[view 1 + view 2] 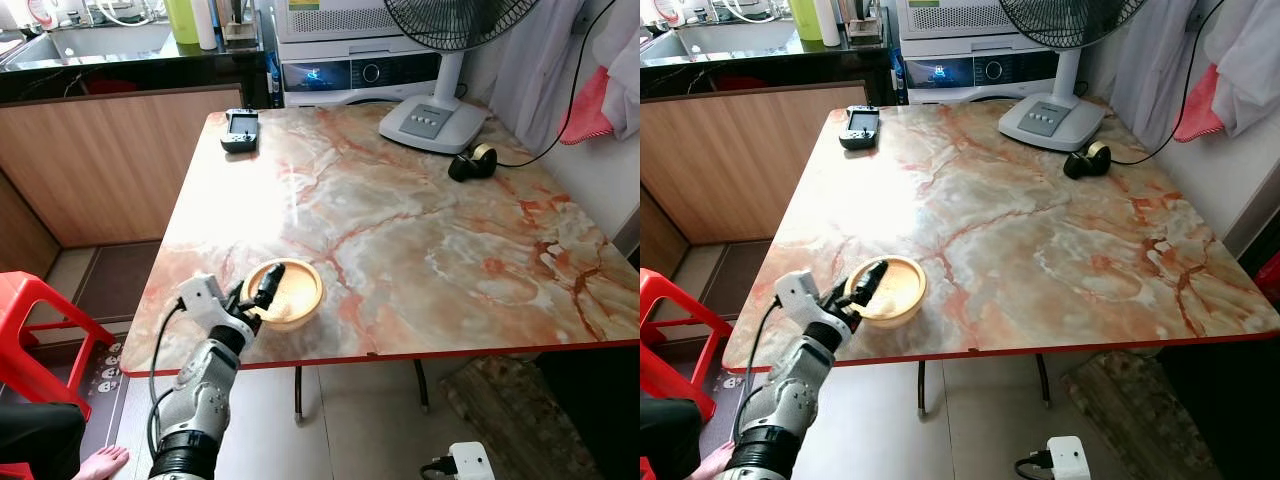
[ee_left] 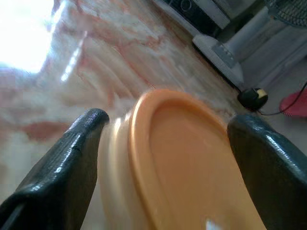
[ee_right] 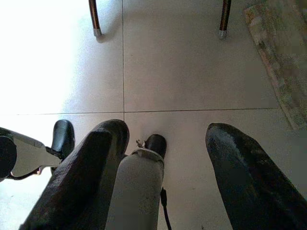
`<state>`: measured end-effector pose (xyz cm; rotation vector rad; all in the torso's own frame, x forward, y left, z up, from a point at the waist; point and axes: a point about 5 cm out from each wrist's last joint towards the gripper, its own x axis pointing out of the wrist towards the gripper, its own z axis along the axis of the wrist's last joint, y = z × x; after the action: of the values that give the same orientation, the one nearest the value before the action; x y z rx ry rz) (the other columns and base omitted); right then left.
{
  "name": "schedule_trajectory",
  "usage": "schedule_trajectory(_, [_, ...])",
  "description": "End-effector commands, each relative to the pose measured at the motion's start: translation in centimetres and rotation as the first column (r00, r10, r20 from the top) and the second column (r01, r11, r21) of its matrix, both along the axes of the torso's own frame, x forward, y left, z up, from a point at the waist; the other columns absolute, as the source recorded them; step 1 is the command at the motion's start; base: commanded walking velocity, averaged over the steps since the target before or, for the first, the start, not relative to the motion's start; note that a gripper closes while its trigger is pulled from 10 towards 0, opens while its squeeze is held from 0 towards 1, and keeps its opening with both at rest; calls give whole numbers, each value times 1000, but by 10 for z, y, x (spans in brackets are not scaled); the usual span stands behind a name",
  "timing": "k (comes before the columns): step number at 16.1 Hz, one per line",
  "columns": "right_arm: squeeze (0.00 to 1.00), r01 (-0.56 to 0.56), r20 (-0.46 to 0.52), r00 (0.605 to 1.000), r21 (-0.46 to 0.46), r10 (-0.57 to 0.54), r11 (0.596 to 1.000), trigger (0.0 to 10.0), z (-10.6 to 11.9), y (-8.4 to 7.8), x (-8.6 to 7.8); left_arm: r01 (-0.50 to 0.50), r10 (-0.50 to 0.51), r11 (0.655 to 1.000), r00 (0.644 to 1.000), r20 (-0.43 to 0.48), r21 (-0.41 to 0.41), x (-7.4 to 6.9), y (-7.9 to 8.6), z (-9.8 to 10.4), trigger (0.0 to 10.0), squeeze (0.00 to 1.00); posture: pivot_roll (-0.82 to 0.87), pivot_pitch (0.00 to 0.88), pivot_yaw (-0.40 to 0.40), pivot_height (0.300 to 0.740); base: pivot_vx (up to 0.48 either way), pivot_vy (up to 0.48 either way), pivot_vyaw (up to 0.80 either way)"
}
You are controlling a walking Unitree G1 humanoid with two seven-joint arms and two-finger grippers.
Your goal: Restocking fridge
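One round, smooth orange bowl (image 1: 285,293) sits near the front edge of the glossy marble-patterned table (image 1: 420,240). Spread apart, the left gripper (image 2: 165,139) has its ribbed black fingers (image 2: 72,158) either side of the bowl's rim. Hanging over the tiled floor (image 3: 192,62), the right gripper (image 3: 165,143) is open.

The table (image 1: 420,250) has a marble pattern of cream and grey with orange-red veins, and a red edge. On it sit an orange bowl (image 1: 292,292) with a paler cream outside, a white fan base (image 1: 432,122) and a dark grey handset (image 1: 240,129). Beside the table stands a red stool (image 1: 35,310); the left gripper (image 1: 255,300) has black fingers on a silver arm.
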<state>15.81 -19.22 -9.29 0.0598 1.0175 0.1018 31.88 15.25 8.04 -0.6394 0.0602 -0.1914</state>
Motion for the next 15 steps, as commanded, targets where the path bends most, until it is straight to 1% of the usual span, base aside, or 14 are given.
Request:
schedule_trajectory(1, [0, -7, 2, 1000, -2, 7, 1000, 10000, 1, 0, 2, 19, -19, 1000, 1000, -9, -1, 1, -3, -2, 10000, 0, -16, 0, -2, 740, 0, 0, 0])
schedule_trajectory(7, [0, -8, 2, 1000, -2, 8, 1000, 10000, 1, 0, 2, 27, -27, 1000, 999, -32, -1, 0, -5, -9, 10000, 0, -19, 0, -3, 740, 0, 0, 0])
schedule_trajectory(8, [0, -9, 2, 1000, -2, 9, 1000, 10000, 1, 0, 2, 22, -22, 1000, 999, -41, 13, 0, -6, -10, 10000, 0, -19, 0, -3, 740, 0, 0, 0])
schedule_trajectory(9, [0, -10, 2, 1000, -2, 10, 1000, 10000, 1, 0, 2, 23, -22, 1000, 999, -42, 17, 1, -7, -10, 1451, 0, -22, 0, -3, 740, 0, 0, 0])
schedule_trajectory(10, [0, -10, 2, 1000, -2, 10, 1000, 10000, 1, 0, 2, 25, -25, 1000, 999, -34, 14, 1, -8, -9, 0, 0, -22, 0, -3, 740, 0, 0, 0])
schedule_trajectory(12, [0, -11, 1, 1000, -4, 11, 1000, 10000, 1, -1, 1, 28, -28, 999, 999, -26, 26, 1, -9, -9, 0, 0, -23, 0, -6, 740, 0, 0, 0])
schedule_trajectory(13, [0, -11, 0, 1000, -5, 11, 1000, 10000, 1, -1, 1, 33, -31, 998, 999, -26, 53, 1, -10, -9, 0, 0, -20, 0, -9, 740, 0, 0, 0])
schedule_trajectory(15, [0, -13, -2, 1000, -7, 13, 1000, 10000, 0, -2, 0, 38, -36, 998, 999, -23, 54, 0, -12, -9, 0, 0, -21, 0, -10, 740, 0, 0, 0])
